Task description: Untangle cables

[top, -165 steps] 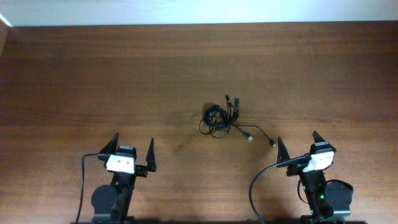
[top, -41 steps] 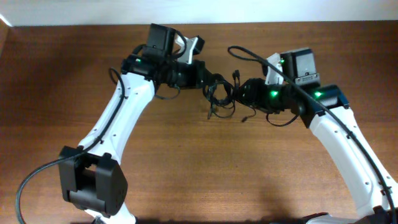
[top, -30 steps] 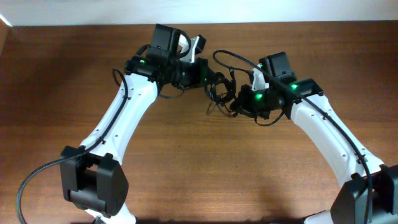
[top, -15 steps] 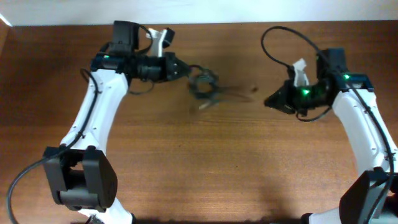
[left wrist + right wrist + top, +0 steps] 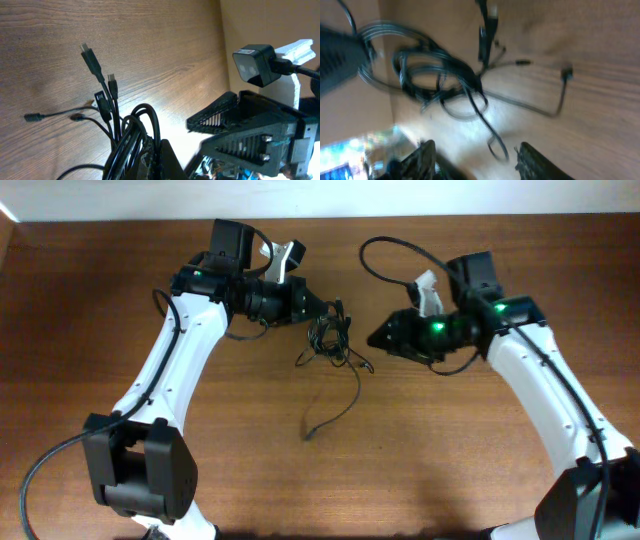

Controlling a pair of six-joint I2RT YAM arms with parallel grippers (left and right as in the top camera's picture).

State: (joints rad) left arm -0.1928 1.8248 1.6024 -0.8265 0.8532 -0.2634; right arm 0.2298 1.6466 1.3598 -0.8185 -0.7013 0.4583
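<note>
As the left gripper [image 5: 312,308] is clamped on the cables [image 5: 330,338], knotted at its tip with one strand trailing over the tabletop [image 5: 450,460], the right gripper [image 5: 378,338], jaws apart and empty nearby, should pinch one loose strand and pull gently outward.

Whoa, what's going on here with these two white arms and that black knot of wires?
Two robot arms are working at untangling a clump of thin black cables. The left hand is clamped shut on the clump. The right hand sits just beside it, open and holding nothing. One loose strand has come out of the tangle and trails across the wooden table; the rest is knotted together.
</note>
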